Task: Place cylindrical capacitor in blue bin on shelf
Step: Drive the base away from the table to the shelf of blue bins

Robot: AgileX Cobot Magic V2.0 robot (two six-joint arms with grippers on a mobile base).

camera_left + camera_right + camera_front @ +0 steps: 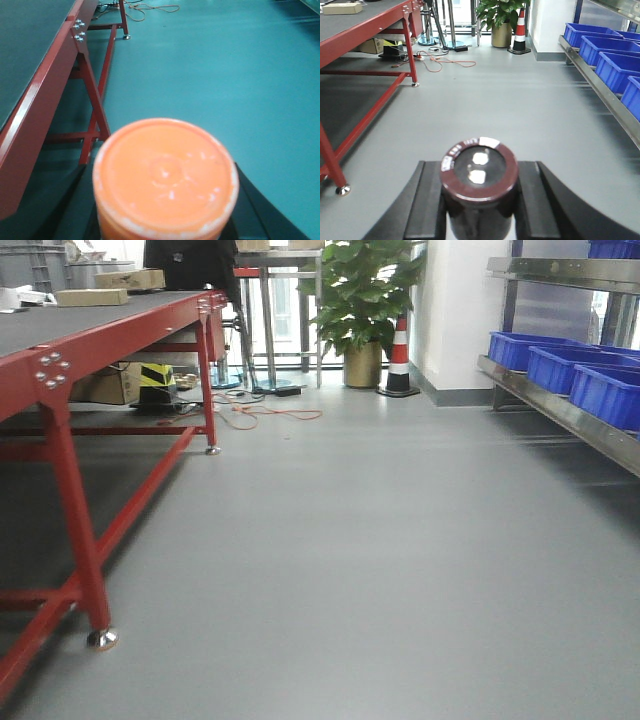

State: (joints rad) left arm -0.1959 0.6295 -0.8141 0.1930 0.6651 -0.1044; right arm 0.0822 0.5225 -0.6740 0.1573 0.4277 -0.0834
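The cylindrical capacitor [165,172], an orange cylinder, fills the lower left wrist view end-on; its side print is hidden. My left gripper [165,217] is shut on it, with dark fingers [252,207] on both sides. My right gripper [479,205] is shut on a dark cylinder with a maroon top ring and two metal terminals [479,170]. The steel shelf [560,412] runs along the right wall with blue bins [605,395] on its lower tier. The shelf [600,82] and the bins [615,65] also show in the right wrist view. Both grippers hang over grey floor, well short of the shelf.
A red-legged, dark-topped table [100,335] stands on the left with cardboard boxes [92,297] on it. A potted plant [365,300] and a traffic cone [399,355] stand at the far wall. An orange cable [270,416] lies on the floor near the table's far leg.
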